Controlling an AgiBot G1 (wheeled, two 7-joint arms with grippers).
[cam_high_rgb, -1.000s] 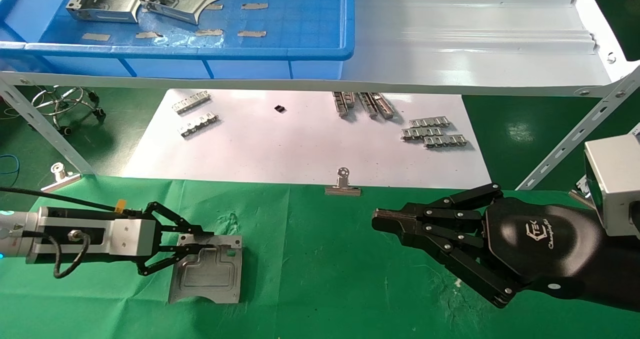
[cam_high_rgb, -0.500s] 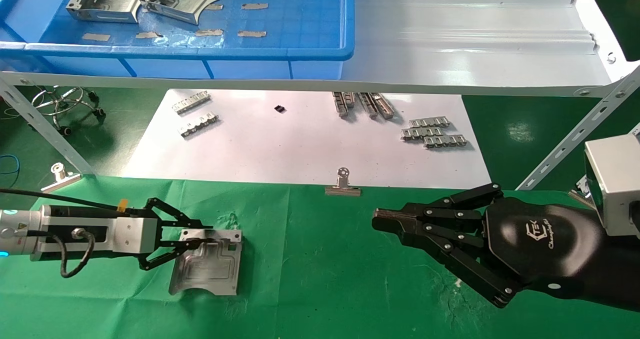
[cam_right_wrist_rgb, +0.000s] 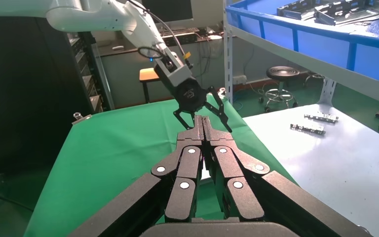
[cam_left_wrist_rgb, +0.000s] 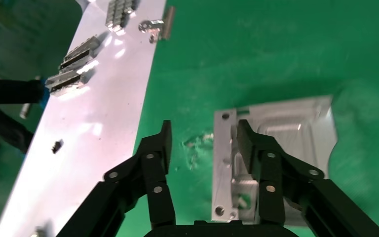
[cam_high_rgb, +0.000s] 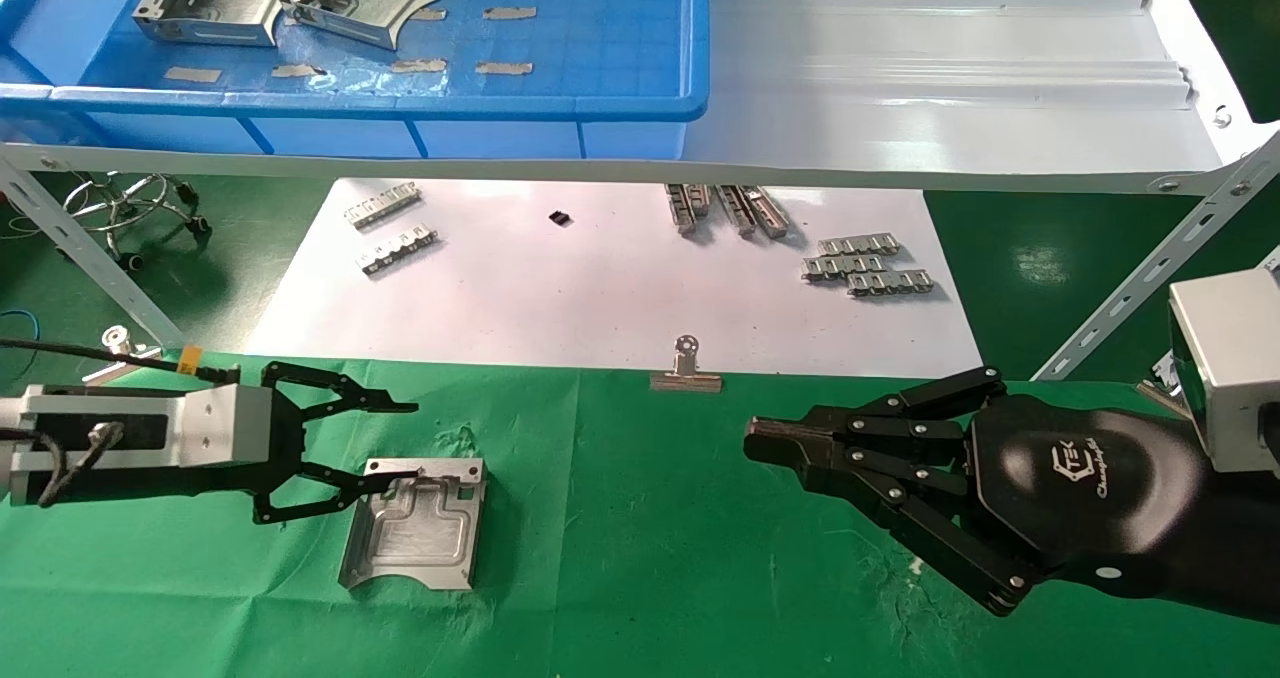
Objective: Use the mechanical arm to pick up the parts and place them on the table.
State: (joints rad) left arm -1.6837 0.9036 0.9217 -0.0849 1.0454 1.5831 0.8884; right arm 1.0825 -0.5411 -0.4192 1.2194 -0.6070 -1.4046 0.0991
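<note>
Left pincer [cam_high_rgb: 405, 441] is hanging released over the part [cam_high_rgb: 415, 536] lying on the worktop [cam_high_rgb: 640, 558]; right pincer [cam_high_rgb: 760, 443] is idling clenched. Next, probably gripping the same part again.

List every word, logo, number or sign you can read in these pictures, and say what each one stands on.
"TEK", with a hexagon logo, on the black shell of the right tool.
A line of script under it: too small to read surely.
A yellow tag on the cable by the left tool: no text readable.
The part on the table: no markings.
</note>
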